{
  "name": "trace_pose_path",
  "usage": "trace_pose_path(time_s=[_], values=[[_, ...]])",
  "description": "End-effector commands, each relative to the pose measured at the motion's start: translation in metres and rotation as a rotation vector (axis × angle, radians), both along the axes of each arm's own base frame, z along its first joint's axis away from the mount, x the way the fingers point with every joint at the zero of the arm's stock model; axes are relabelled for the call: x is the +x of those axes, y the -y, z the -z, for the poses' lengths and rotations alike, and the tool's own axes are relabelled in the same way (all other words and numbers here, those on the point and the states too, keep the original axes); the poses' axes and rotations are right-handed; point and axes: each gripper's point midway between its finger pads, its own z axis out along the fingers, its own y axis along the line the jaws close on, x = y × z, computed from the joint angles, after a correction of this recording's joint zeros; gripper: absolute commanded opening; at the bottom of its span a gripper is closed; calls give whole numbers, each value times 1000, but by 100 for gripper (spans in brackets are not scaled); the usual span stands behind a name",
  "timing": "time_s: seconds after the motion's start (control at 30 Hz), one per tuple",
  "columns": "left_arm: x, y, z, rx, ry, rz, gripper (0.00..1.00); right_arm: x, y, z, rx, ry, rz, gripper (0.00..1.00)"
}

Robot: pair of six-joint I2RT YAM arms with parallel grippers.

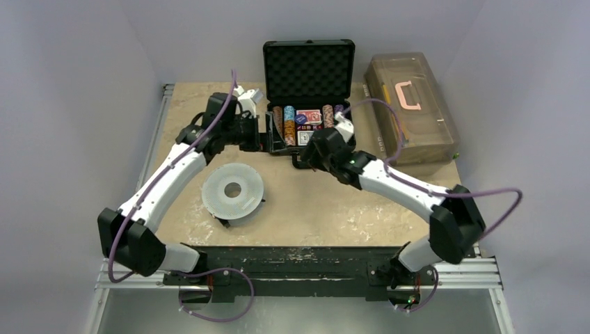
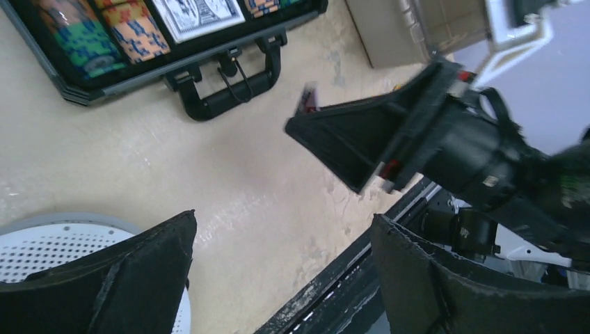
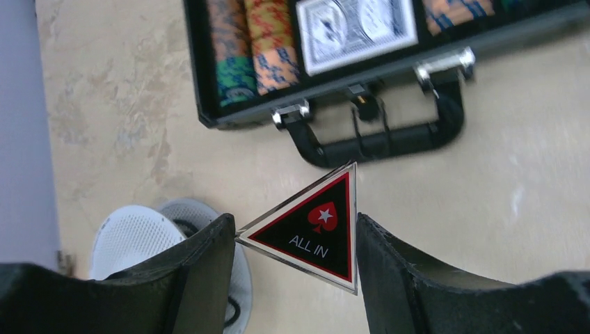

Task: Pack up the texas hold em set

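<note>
While our outstretched right gripper pinches the ALL IN plaque by the briefcase, our left gripper gapes open.

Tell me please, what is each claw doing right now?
Left claw: open, empty.
Right claw: closed on the triangular ALL IN plaque.

Open briefcase at the far middle of the table, with other things on either side.
The briefcase stands on the table with its lid upright behind. Poker chips and card decks lie inside, and the handle faces the arms. The toolbox lies just to its right, the disc nearer and to the left. Before the handle, the "ALL IN" triangle sits between the right gripper fingers. The left gripper is at the case's left.
</note>
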Motion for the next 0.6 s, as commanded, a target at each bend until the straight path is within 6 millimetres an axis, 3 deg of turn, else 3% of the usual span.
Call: trace_pose_path(time_s=[0.0, 0.03, 0.13, 0.17, 0.23, 0.37, 0.57], values=[[4, -16, -30, 12, 144, -49, 92, 61, -17, -35, -302, 230, -131, 18], [4, -18, -32, 14, 159, -56, 92, 73, -24, -43, -347, 240, -149, 18], [7, -27, -35, 50, 191, -83, 92, 103, -31, -31, -462, 208, -185, 18], [7, -29, -35, 59, 193, -88, 92, 113, -36, -16, -504, 184, -214, 18], [9, -30, -35, 51, 188, -90, 92, 130, -42, -3, -573, 164, -248, 16], [11, -29, -33, 40, 176, -88, 92, 154, -37, 14, -691, 130, -226, 14], [11, -27, -33, 15, 159, -78, 91, 176, -25, 41, -681, 83, -237, 15]])
